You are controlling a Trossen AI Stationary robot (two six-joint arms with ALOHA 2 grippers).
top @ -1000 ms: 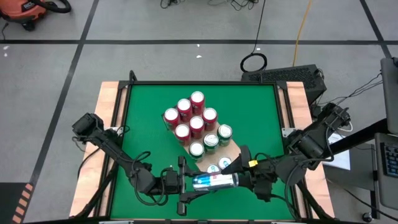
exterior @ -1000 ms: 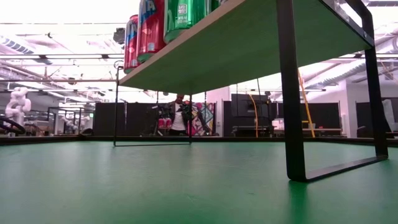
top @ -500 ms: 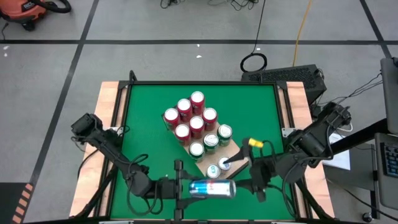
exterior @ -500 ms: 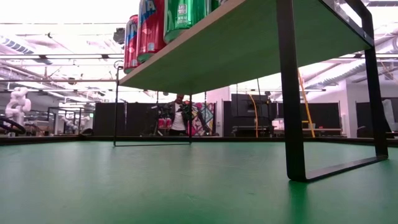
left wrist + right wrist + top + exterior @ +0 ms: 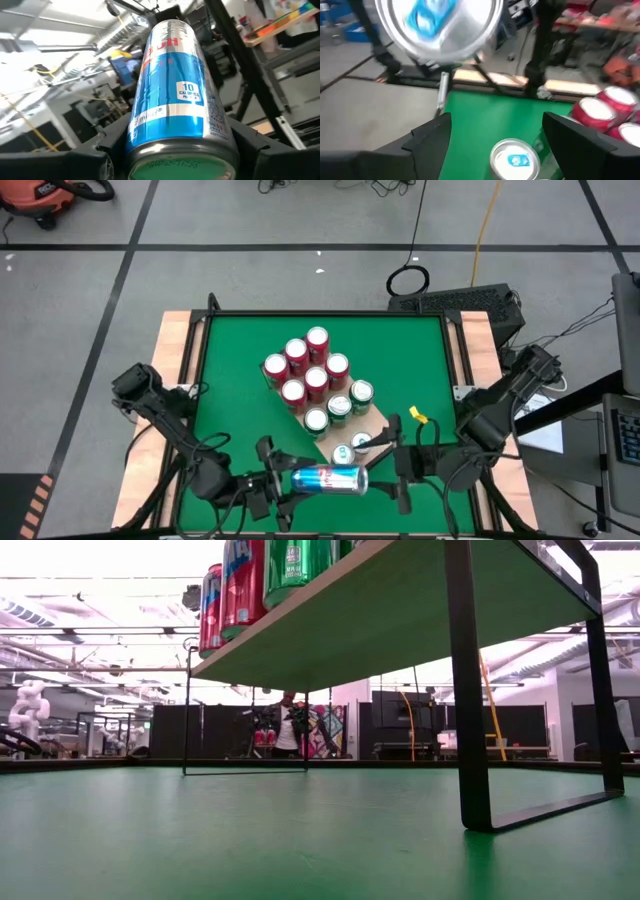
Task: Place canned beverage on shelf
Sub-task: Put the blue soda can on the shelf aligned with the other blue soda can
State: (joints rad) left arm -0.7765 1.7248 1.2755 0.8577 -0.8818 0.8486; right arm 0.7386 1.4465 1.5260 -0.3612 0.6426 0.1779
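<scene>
A blue-and-silver can [image 5: 328,479] lies level in the air above the table's near edge, with my left gripper [image 5: 298,480] shut on its left end. My right gripper [image 5: 398,478] stands open just to the can's right, facing the tabbed top [image 5: 437,25] with nothing between its fingers. The shelf [image 5: 375,423] is a light board on a dark frame [image 5: 468,690] in the table's middle. It carries red cans [image 5: 310,365], green cans [image 5: 340,408] and silver cans with blue tabs [image 5: 515,160]. The low view shows neither gripper. My left gripper pinches the can's side wall near its bottom end [image 5: 137,142] between its two fingers [image 5: 100,150]. The fingers come about level from the table's left and lie along the can. The can is lifted clear, on its side, its top toward my right gripper.
Bare board [image 5: 385,412] shows at the shelf's near right corner, beside the silver cans. Green table surface [image 5: 235,410] lies open to the shelf's left and under it [image 5: 300,830]. Wooden rails [image 5: 180,370] line the table's sides.
My right gripper has let go of the can's top end, rolled, and come down a little. My left gripper has rolled and carried the can slightly toward the left, still level and clear of the table.
</scene>
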